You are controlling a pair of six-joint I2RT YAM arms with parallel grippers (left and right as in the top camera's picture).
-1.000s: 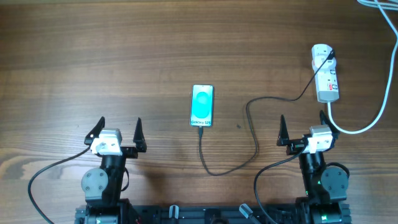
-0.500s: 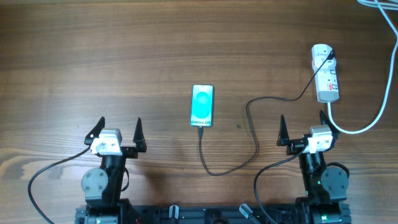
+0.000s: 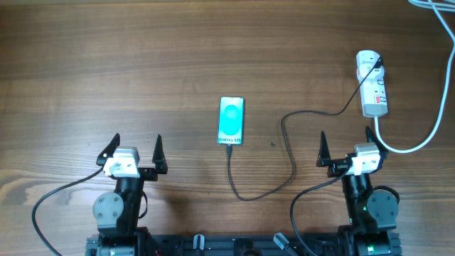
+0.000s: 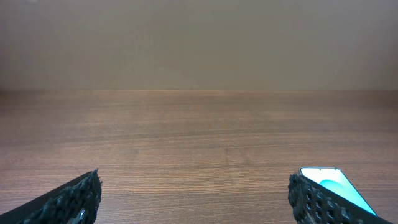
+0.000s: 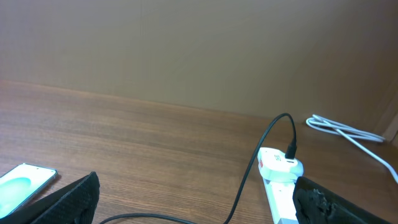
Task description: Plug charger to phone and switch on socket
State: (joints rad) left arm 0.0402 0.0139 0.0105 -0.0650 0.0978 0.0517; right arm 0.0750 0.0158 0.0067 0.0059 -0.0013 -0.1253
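The phone [image 3: 232, 121] lies flat mid-table, cyan screen up, "Galaxy" edge toward me. The black charger cable [image 3: 288, 146] runs from a black plug in the white socket strip [image 3: 372, 92] at the right, loops down and ends at the phone's near edge [image 3: 229, 148]; I cannot tell if the tip is seated. My left gripper [image 3: 136, 148] is open and empty, left of the phone. My right gripper [image 3: 345, 146] is open and empty, just in front of the socket. The phone's corner shows in the left wrist view [image 4: 333, 180] and the right wrist view [image 5: 22, 182]. The socket [image 5: 280, 177] and cable [image 5: 264, 152] show in the right wrist view.
A thicker white power cord [image 3: 426, 139] leaves the socket's near end and curves up the right edge of the table; a coil of it lies at the back right [image 5: 342, 129]. Bare wooden tabletop [image 3: 142, 64] lies all around.
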